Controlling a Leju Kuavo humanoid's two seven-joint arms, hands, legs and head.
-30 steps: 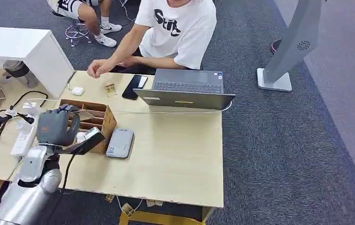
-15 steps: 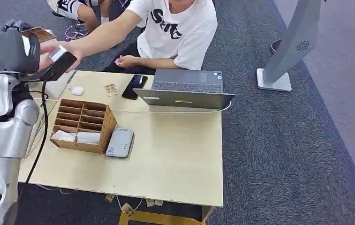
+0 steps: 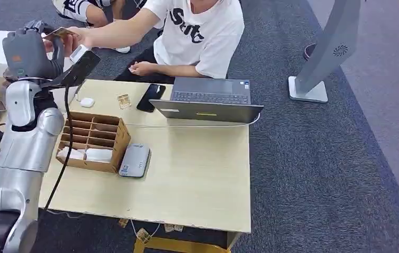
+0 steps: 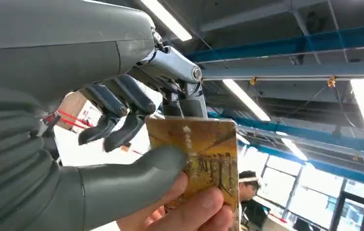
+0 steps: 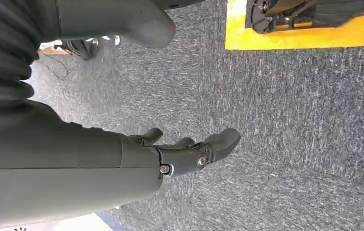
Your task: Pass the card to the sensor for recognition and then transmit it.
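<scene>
Two hands are gripping the card (image 4: 204, 154) at once: the robot's left hand (image 3: 31, 50), raised high above the far left corner of the tabletop (image 3: 197, 174), is pinching it between its thick thumb and its dark fingers (image 4: 122, 103), while a person's hand (image 3: 73, 39) is holding the same card by its opposite edge. In the left wrist view the gold card is standing out past the thumb, with the person's fingertips pressing on its lower part. Well below the card, the grey sensor (image 3: 135, 160) is lying flat on the tabletop, just beside a wooden divided box (image 3: 93, 139) with white items in its near compartments. Farther from the card, an open laptop (image 3: 207, 101) and a dark phone (image 3: 151, 97) are sitting near the tabletop's far edge, in front of the seated person. Grey carpet (image 3: 334, 158) is covering the floor. Hanging over that carpet, the right hand (image 5: 189, 147) is holding nothing, its fingers loosely apart.
</scene>
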